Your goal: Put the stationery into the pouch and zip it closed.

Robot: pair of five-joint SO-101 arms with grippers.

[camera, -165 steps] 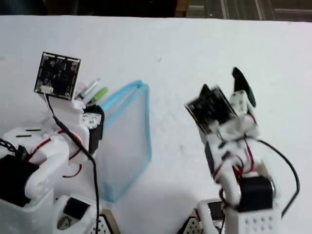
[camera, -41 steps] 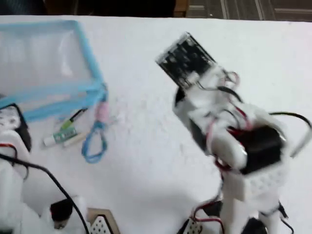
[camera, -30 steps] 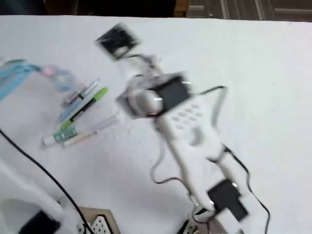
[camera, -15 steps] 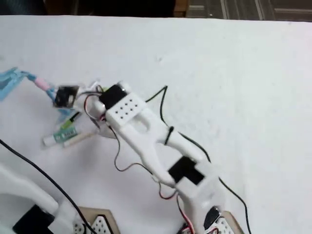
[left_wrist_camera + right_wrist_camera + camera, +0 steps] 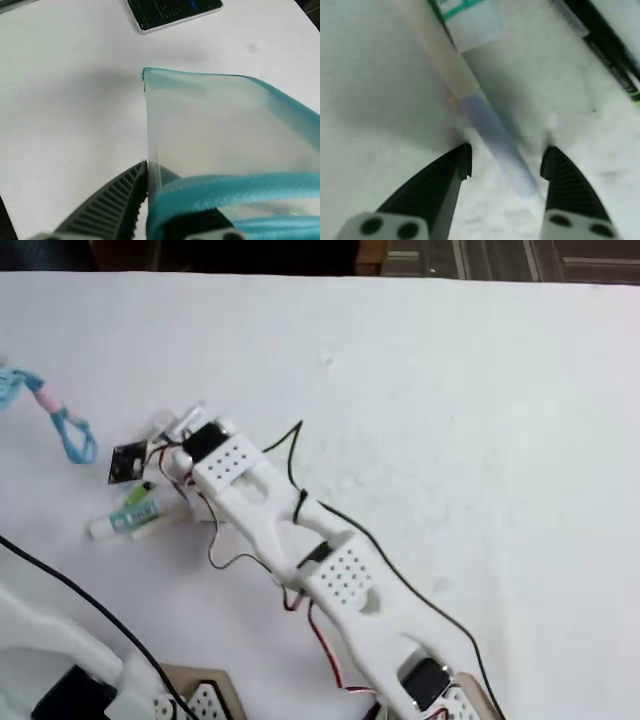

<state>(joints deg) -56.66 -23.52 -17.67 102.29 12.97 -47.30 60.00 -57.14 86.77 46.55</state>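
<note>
The pouch (image 5: 215, 125) is the biggest piece: clear, thin film edged in a teal zip band (image 5: 235, 187), so I judge it light, limp and likely to fold or sag when pushed. The left gripper (image 5: 154, 175) is clamped on one side edge close to that band, which looks the firmest place to hold. From there the pouch stands up off the table (image 5: 450, 390), its far corner pointing away from the gripper towards a dark flat slab (image 5: 172, 12). Its blue pull loop (image 5: 72, 435) lies on the table, well apart from the green-labelled tube (image 5: 125, 520) and farther from the arms' bases than the tube.

The right arm (image 5: 265, 515) stretches across to the stationery around that tube. The tube looks stiff, light and round, so it may roll.

Just beside the tube lies a clear pen (image 5: 485, 120), slim, hard and smooth, and I expect it to slip unless it is pinched squarely across the barrel. Its long axis runs away from the tube, and its blue-tinted end rests between the spread fingers of the right gripper (image 5: 506, 160). That gripper is released and grips nothing. The barrel sits at a slant to the line between the fingertips.

A black pen (image 5: 600, 40) lies on the tube's other side.
</note>
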